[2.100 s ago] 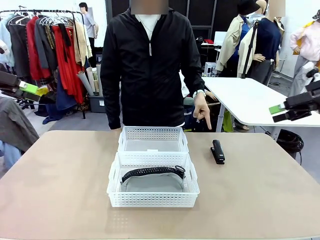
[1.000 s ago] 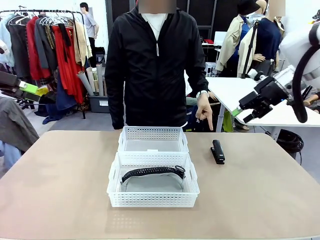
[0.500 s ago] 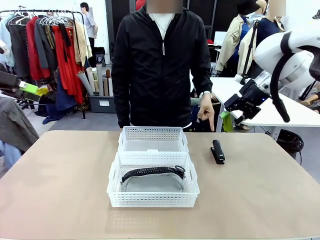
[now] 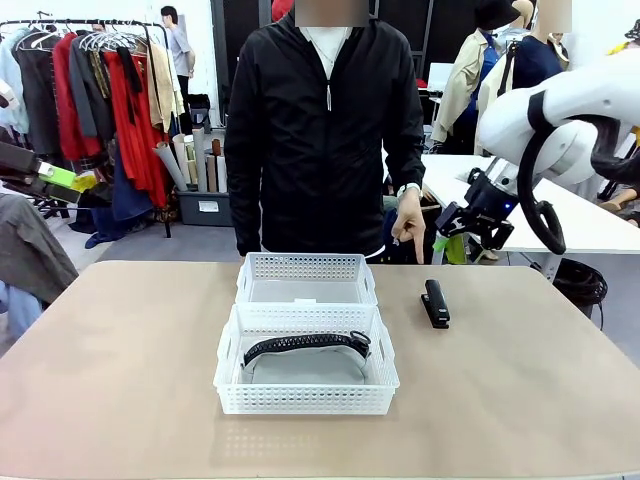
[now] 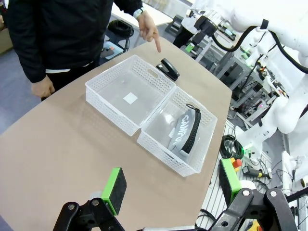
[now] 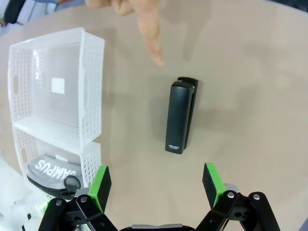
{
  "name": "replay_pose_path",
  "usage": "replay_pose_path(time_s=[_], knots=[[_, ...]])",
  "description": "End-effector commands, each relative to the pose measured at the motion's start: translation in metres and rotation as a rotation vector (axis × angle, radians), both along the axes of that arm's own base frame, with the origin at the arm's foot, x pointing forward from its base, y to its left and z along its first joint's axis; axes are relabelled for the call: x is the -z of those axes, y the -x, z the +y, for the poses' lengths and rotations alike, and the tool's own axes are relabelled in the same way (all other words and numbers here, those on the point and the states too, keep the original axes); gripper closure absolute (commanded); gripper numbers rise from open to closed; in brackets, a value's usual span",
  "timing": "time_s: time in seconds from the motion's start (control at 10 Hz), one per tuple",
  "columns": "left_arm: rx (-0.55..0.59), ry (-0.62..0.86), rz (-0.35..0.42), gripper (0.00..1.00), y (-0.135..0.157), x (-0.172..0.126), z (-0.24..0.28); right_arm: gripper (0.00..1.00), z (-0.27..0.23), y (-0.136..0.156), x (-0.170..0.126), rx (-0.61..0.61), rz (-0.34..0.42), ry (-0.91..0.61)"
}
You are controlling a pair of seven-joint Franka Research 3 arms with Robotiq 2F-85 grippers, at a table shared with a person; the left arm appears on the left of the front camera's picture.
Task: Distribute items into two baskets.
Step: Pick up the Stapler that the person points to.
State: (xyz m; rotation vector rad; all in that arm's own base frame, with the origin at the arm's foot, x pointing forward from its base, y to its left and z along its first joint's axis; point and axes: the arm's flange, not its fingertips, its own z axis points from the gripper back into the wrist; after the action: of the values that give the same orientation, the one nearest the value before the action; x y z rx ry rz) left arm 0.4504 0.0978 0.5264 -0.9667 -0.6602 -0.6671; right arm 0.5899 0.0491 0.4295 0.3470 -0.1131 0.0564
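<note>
Beige table: two white lattice plastic baskets end to end at centre.
Near basket: contains flat grey fabric bag with black strap.
Far basket: white label on its floor.
Small oblong black stapler: on the table right of the far basket, below a person's pointing finger.
My right hand: above the stapler, fully spread, holding nothing.
My left hand: raised off the table's left side, fully spread, holding nothing.
Room behind: clothes rack, white table.

"CAMPUS" on the grey bag
</note>
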Motion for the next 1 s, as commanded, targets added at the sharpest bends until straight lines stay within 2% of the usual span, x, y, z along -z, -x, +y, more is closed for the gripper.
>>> replay_pose_path(time_s=[0.0,0.2,0.9], knots=[[-0.003,-0.001,-0.003,0.00,0.001,-0.001,0.000,0.00,0.013,-0.009,-0.001,0.071,0.025,0.080],[-0.003,-0.001,-0.003,0.00,0.001,-0.001,0.000,0.00,0.021,-0.009,0.005,0.120,0.013,0.133],[-0.003,-0.001,-0.003,0.00,0.001,-0.001,0.000,0.00,0.038,-0.017,0.040,0.150,-0.040,0.268]])
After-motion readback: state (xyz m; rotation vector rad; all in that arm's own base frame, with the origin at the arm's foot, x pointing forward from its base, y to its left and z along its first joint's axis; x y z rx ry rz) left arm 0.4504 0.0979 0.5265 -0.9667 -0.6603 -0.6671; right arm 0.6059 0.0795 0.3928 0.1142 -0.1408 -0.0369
